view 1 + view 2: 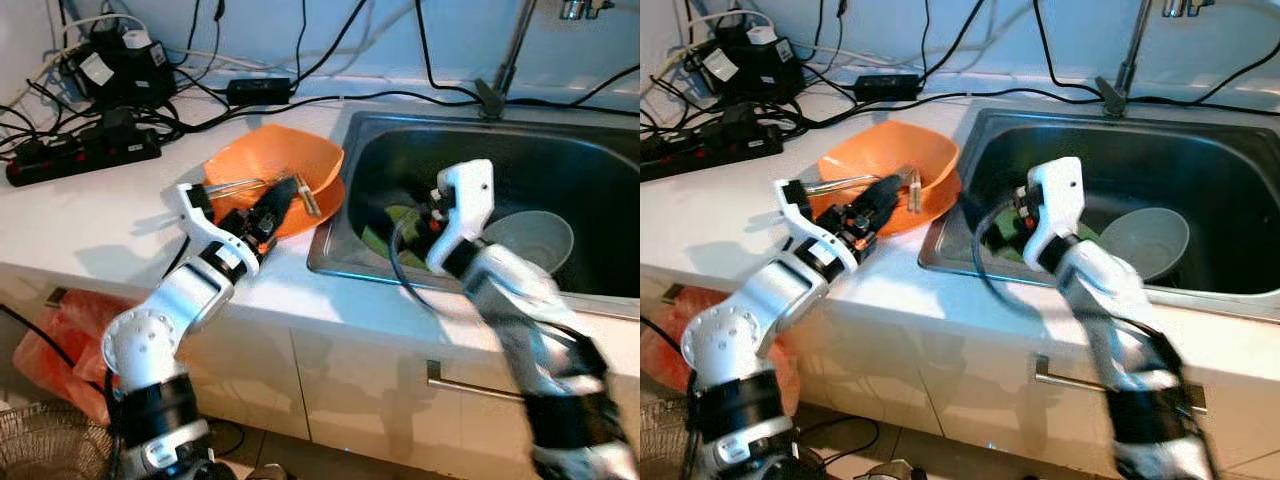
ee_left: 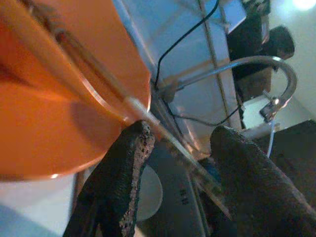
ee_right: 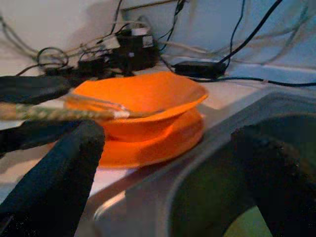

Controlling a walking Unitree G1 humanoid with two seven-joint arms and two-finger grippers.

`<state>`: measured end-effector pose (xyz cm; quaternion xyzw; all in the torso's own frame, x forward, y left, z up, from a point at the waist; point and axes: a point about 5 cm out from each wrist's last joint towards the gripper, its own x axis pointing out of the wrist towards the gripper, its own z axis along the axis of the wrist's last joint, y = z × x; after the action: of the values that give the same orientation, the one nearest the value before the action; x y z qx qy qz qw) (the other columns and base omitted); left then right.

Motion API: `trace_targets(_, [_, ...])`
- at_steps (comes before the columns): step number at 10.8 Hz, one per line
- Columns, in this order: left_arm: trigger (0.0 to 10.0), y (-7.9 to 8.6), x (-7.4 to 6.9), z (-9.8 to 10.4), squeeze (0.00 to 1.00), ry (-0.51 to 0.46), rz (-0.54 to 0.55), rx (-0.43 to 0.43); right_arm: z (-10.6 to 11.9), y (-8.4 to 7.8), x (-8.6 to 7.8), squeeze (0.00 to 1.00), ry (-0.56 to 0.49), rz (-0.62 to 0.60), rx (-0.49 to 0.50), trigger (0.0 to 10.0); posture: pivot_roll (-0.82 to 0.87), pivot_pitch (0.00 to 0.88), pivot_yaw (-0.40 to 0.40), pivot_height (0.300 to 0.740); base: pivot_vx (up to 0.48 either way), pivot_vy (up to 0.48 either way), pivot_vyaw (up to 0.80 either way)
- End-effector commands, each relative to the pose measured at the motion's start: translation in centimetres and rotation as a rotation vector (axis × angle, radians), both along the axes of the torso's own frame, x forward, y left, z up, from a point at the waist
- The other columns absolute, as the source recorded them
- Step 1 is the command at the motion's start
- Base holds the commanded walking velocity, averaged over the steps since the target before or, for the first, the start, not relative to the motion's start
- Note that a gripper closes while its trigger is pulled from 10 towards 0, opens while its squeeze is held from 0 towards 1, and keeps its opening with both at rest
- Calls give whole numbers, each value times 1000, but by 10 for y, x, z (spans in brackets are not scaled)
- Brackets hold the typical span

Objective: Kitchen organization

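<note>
We see a white kitchen surface (image 1: 120,215) with a steel sink (image 1: 600,170) set into it on the right side. Just beside the left rim of the sink stands an orange bowl (image 1: 290,160), and it rests on an orange plate (image 3: 163,145) of the same colour. In the bowl lies a utensil with a brownish, patterned handle (image 2: 148,118), and the handle sticks out over the bowl's rim toward the sink. The left pincer (image 1: 290,200) reaches over the front part of the bowl; its fingers (image 2: 123,168) are spread, and the brownish handle passes between them, touching one finger or very near to it. We cannot tell if it is really pinched, since a gap is seen on the other side. The right pincer (image 3: 168,163) is at the left edge of the sink, low over the basin, and its fingers (image 3: 59,163) are also spread wide with nothing between them. Inside the sink we see a pale grey bowl (image 1: 530,240) to the right of the right arm, and something green (image 1: 395,225) under the arm, which is partly hidden. At the back of the surface, near the wall, lie a black power strip (image 1: 80,155), black adapters (image 1: 115,65) and many cables. A faucet pipe (image 1: 510,50) rises behind the sink.
</note>
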<state>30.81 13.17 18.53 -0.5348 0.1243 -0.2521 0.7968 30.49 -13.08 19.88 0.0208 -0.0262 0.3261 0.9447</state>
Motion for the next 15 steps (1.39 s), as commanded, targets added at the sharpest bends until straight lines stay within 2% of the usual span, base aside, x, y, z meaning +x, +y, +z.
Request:
trace_targets(1, [10000,-2,0,2,0,8,-34,-6,4,1,-5,0,-10,54,-14,10000,105,52,93,740,0,0,0])
trace_targets(4, [10000,-6,-1,8,0,-13,-84,-38,5,-3,-9,0,-21,96,-78,10000,103,53,98,740,0,0,0])
trace_targets(6, [10000,-17,2,13,0,-18,-123,-18,7,3,-23,0,-20,225,-97,10000,100,55,102,740,0,0,0])
trace_targets(9, [10000,-24,18,15,0,17,-124,-29,8,1,-30,0,-14,283,-127,10000,88,58,109,740,0,0,0])
trace_targets(11, [10000,-21,30,12,0,57,-93,-74,6,4,-34,0,-12,301,-144,10000,81,58,116,740,0,0,0])
trace_targets(13, [1882,-18,43,8,0,98,-68,-138,4,6,-37,0,-11,305,-149,10000,75,60,121,740,0,0,0])
trace_targets(14, [0,-19,47,7,0,101,-69,-145,6,7,-40,0,-12,321,-142,10000,71,61,123,740,0,0,0])
trace_targets(15, [10000,-21,48,5,0,99,-77,-106,8,7,-41,0,-21,329,-145,10000,69,60,123,740,0,0,0])
